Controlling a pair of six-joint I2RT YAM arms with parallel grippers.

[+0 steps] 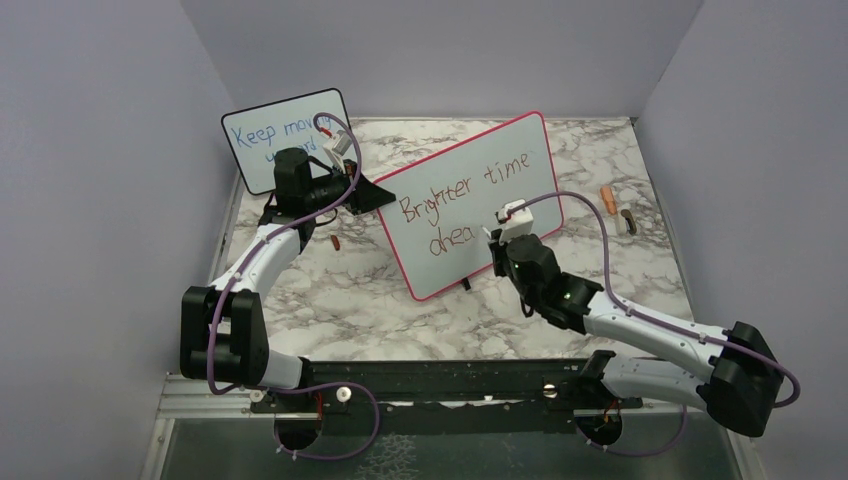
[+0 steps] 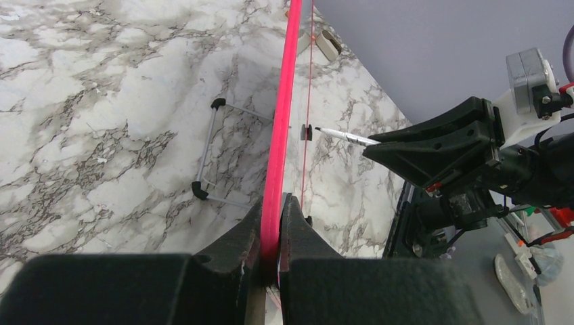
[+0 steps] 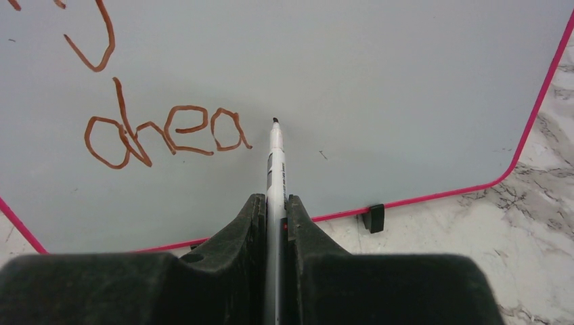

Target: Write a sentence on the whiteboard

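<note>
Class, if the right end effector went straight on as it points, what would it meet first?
The whiteboard: the marker it holds aims at bare board right of "ahea"; the tip looks nearly touching.

Whiteboard (image 1: 470,222): large, rectangular, rounded corners, thin red-pink frame, small black feet. Stands upright at centre of top view, turned at angle, top-right corner toward upper middle of frame, bottom-left corner toward lower centre. Left wrist view: seen edge-on (image 2: 281,135), frame as near-vertical pink line through middle. Right wrist view: pale face (image 3: 406,81) fills most of frame.

Sentence (image 1: 440,205): reddish-brown handwriting, 2 lines. Line 1 "Brighter time", line 2 "ahea" (image 3: 166,132), at left of right wrist view.
</note>
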